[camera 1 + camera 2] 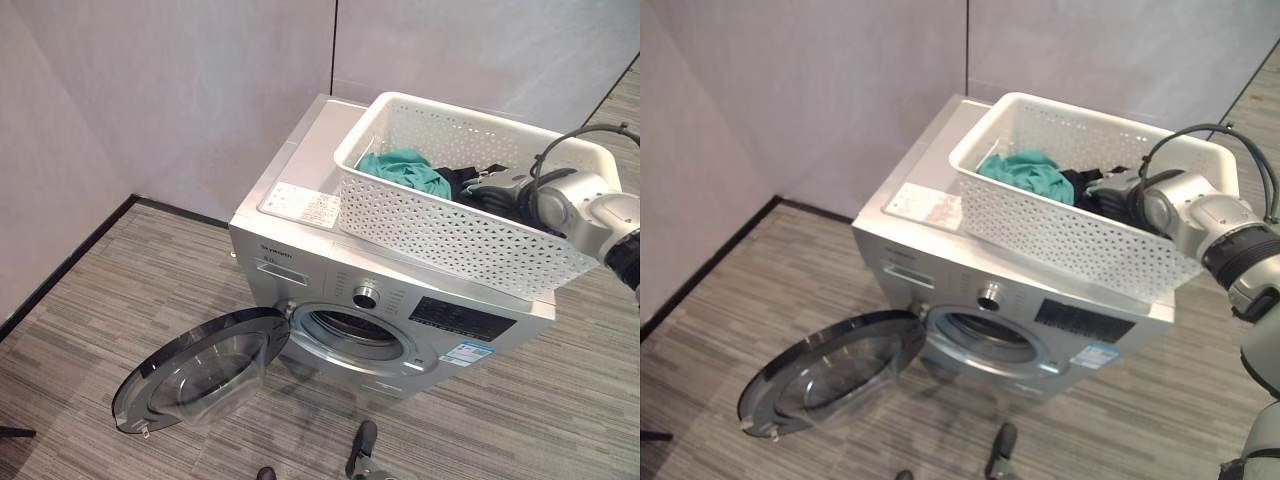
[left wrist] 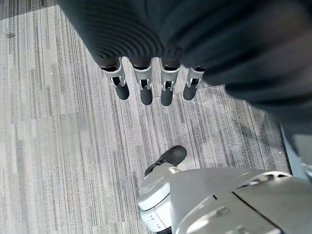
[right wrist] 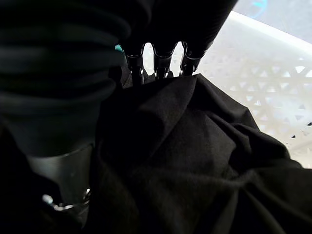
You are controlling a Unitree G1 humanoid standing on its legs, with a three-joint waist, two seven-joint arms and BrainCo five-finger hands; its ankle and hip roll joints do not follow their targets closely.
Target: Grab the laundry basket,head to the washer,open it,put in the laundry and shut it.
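Inside one basket (image 1: 450,235), two garments: teal (image 1: 405,170), black (image 3: 195,161).

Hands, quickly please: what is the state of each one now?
Left hand: open, fingers straight, above the floor.
Right hand: inside the laundry basket, fingers buried in black cloth; cannot be told.

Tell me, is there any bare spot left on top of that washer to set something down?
A strip of washer top lies bare between its left edge and the basket, partly under a label sheet. The basket covers the rest. Inside it is crowded: teal cloth, black cloth, right hand.
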